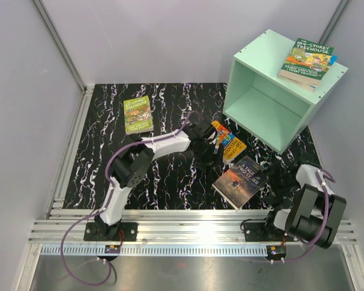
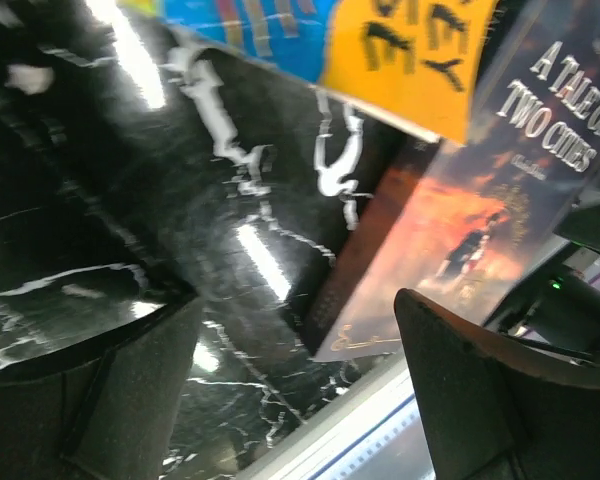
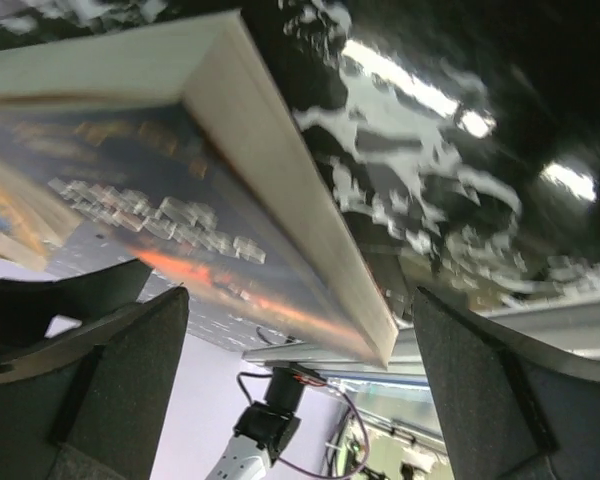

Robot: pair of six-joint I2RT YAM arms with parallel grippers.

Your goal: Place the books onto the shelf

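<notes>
A dark book, "A Tale of Two Cities" (image 1: 241, 180), lies flat at the near middle of the table. One corner of it (image 3: 280, 190) reaches between the wide-apart fingers of my right gripper (image 1: 272, 177), which is open. An orange-blue book (image 1: 227, 140) lies just beyond it. My left gripper (image 1: 210, 151) hovers open beside that orange-blue book (image 2: 400, 50), with table and a corner of the dark book between its fingers (image 2: 480, 400). A lime-green book (image 1: 138, 114) lies at the far left. The mint-green shelf (image 1: 273, 103) stands at the back right, with a green Treehouse book (image 1: 306, 59) stacked on top of it.
A blue book edge (image 1: 332, 60) peeks from under the green one on the shelf's top. The shelf's open face (image 1: 264, 118) points toward the table's middle. Aluminium rails (image 1: 188, 230) run along the near edge, and grey walls close in the sides.
</notes>
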